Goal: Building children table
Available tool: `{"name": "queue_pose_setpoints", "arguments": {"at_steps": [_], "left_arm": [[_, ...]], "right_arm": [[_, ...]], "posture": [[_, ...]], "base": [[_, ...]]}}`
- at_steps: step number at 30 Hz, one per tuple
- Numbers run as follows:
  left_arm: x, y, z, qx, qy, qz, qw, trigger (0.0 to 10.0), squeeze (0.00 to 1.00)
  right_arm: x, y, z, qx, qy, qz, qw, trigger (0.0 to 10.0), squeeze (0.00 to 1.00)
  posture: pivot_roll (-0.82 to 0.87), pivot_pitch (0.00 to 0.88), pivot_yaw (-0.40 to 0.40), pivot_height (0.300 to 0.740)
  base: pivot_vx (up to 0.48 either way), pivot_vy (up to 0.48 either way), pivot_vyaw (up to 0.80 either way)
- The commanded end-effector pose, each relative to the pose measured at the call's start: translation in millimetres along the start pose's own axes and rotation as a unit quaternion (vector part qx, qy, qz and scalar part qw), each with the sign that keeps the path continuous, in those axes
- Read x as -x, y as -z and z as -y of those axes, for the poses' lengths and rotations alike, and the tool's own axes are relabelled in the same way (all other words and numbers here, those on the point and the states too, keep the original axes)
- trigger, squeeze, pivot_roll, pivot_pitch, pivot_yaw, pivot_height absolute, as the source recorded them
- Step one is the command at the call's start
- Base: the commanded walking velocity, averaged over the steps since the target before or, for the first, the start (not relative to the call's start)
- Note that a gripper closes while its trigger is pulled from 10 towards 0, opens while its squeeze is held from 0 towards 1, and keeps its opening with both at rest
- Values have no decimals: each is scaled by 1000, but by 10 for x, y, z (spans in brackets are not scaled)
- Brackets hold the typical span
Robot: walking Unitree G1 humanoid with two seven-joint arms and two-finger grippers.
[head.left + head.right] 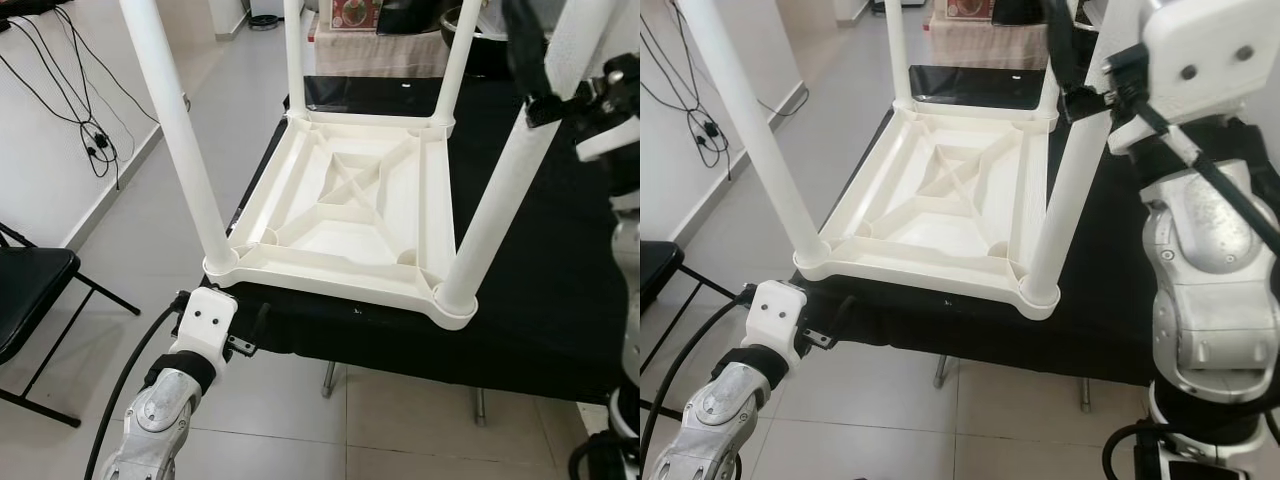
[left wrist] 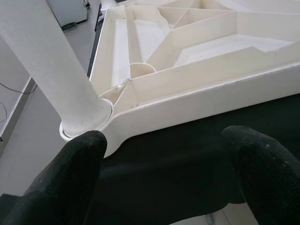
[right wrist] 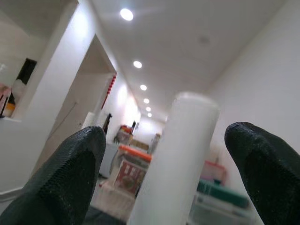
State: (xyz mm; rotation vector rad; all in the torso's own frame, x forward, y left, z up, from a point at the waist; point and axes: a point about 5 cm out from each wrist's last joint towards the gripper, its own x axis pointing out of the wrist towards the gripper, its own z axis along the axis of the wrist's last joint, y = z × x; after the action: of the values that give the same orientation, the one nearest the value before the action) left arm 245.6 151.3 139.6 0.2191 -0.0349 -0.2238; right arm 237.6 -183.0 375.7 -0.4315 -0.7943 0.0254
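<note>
Spread wide, both jaws: right gripper (image 3: 164, 178) straddled the near-right leg (image 1: 1072, 180), all four seated, so closing and pressing down looked next, left gripper (image 2: 168, 168) waiting beside the tabletop (image 1: 345, 200).

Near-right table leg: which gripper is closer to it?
Right. The right gripper straddles the near-right leg high up, fingers open either side. The left gripper sits low by the near-left corner of the upturned table.

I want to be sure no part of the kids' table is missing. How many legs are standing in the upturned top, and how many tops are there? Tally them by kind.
White legs: 4 ()
White table top, upside down on the black surface: 1
Total: 5 parts
</note>
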Motion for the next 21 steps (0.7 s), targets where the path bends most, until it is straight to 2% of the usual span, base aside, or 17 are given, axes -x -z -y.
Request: {"name": "queue_pose_setpoints", "arguments": {"at_steps": [1,2,5,8,10,11,13,17,18,19,20,21], "left_arm": [[10,38,-47,-4,-5,-7,1000,10000,0],[10,38,-47,-4,-5,-7,1000,10000,0],[13,36,-48,-4,-7,-6,1000,10000,0],[13,36,-48,-4,-7,-6,1000,10000,0],[20,35,-47,-4,-9,-5,1000,10000,0],[20,35,-47,-4,-9,-5,1000,10000,0],[29,31,-50,-4,-13,-4,1000,10000,0],[33,29,-56,-4,-16,-4,1000,10000,0],[38,24,-71,-4,-21,-3,1000,10000,0],[38,24,-71,-4,-21,-3,1000,10000,0],[43,19,-85,-3,-26,-2,1000,10000,0],[46,15,-94,-3,-30,-1,1000,10000,0]], "right_arm": [[37,21,-24,-17,4,-11,1000,10000,0],[37,21,-24,-17,4,-11,1000,10000,0],[71,108,-171,-48,-20,-41,998,10000,0],[71,108,-171,-48,-20,-41,998,10000,0],[138,238,-315,-79,-38,-89,992,10000,0],[138,238,-315,-79,-38,-89,992,10000,0],[192,325,-382,-93,-44,-124,987,10000,0],[211,356,-394,-98,-43,-137,985,10000,0],[223,392,-398,-101,-40,-151,983,1569,0],[223,392,-398,-101,-40,-151,983,1569,0],[230,418,-397,-107,-36,-160,981,0,0],[232,433,-395,-110,-34,-165,980,0,0]], "posture": [[-78,113,32,740],[-78,113,32,740],[-72,112,25,740],[-72,112,25,740],[-66,111,14,740],[-66,111,14,740],[-66,111,9,740],[-65,111,6,740],[-64,113,2,740],[-64,113,2,740],[-64,114,-2,740],[-64,114,-2,740]], "base": [[0,0,0],[0,0,0],[0,0,0],[0,0,0],[0,0,0],[0,0,0],[0,0,0],[0,0,0],[0,0,0],[0,0,0],[0,0,0],[0,0,0]]}}
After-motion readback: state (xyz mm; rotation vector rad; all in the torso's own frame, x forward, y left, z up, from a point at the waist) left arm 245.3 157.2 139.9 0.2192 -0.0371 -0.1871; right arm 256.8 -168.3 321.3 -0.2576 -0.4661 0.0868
